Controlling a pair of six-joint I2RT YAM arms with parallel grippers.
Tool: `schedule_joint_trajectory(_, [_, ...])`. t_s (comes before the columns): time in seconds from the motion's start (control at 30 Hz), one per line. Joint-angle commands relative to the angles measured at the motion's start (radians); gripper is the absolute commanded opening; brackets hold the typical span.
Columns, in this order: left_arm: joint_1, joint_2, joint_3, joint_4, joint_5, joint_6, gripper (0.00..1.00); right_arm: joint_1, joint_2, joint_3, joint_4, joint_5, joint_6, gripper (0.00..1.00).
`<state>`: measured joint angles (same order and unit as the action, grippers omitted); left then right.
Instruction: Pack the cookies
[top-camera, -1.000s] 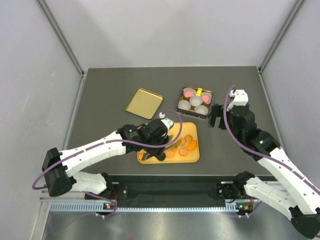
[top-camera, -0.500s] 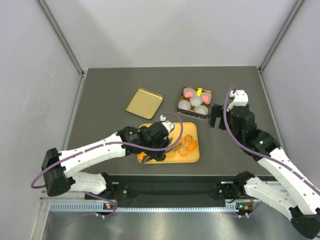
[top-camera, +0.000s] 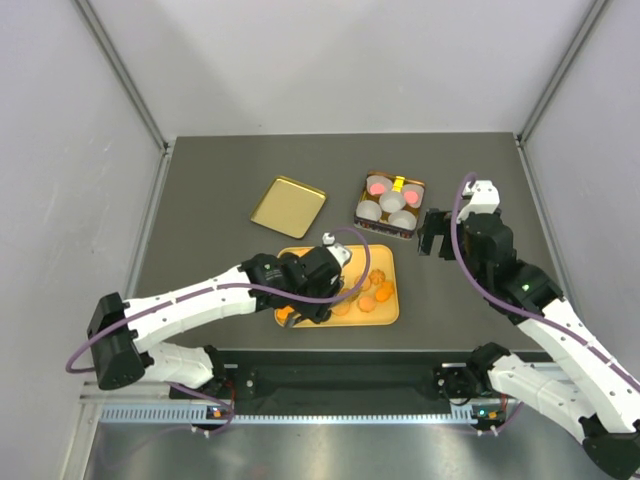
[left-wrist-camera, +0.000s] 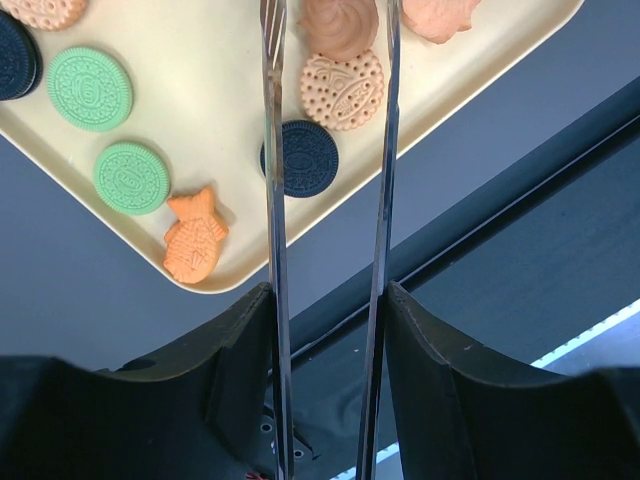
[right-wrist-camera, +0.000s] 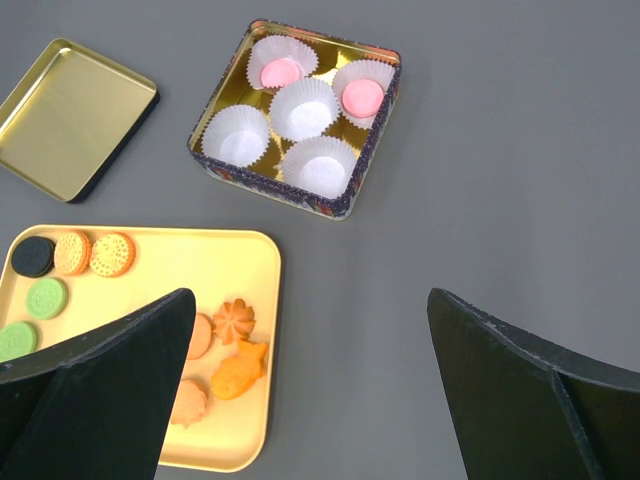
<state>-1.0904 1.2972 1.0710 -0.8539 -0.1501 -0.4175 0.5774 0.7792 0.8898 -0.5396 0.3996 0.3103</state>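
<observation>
Tin (right-wrist-camera: 262, 183) with two pink cookies (right-wrist-camera: 282, 72) and three empty paper cups (right-wrist-camera: 305, 108); remaining cookies (right-wrist-camera: 238, 320) on the tray (right-wrist-camera: 180, 265) beside it; left gripper (left-wrist-camera: 327, 296) clamps tweezers (left-wrist-camera: 275, 200), right gripper (right-wrist-camera: 310, 300) splayed.

Top view: the left gripper (top-camera: 338, 294) covers the left part of the tray (top-camera: 392, 318); we cannot see the cookies beneath it.

Left wrist view: the tweezers' blades run off the top edge, tips unseen. The swirl cookie (left-wrist-camera: 340, 28) between them is cropped; contact unclear. The dark cookie (left-wrist-camera: 312, 158) is half behind one blade.
</observation>
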Motion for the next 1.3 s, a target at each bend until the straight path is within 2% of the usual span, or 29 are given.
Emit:
schedule_joint_trajectory(0.0, [-0.009, 0.01, -0.008, 0.001, -0.017, -0.003, 0.51, -0.011, -0.015, -0.008, 0.023, 0.013, 0.009, 1.0])
schedule_joint_trajectory(0.33, [-0.012, 0.04, 0.018, -0.014, -0.011, 0.002, 0.51, -0.011, -0.018, -0.011, 0.02, 0.018, 0.009, 1.0])
schedule_joint_trajectory(0.43, [-0.011, 0.043, 0.021, -0.019, -0.012, 0.003, 0.43, -0.011, -0.017, -0.011, 0.021, 0.018, 0.009, 1.0])
schedule_joint_trajectory(0.6, [-0.011, 0.042, 0.047, -0.04, -0.025, 0.009, 0.4, -0.011, -0.017, -0.009, 0.02, 0.019, 0.007, 1.0])
schedule_joint_trajectory(1.07, [-0.012, 0.025, 0.155, -0.063, -0.081, 0.014, 0.37, -0.011, -0.011, 0.005, 0.021, 0.019, 0.004, 1.0])
schedule_joint_trajectory(1.27, [-0.006, 0.074, 0.257, 0.009, -0.134, 0.042, 0.36, -0.011, -0.011, 0.024, 0.013, 0.016, 0.0, 1.0])
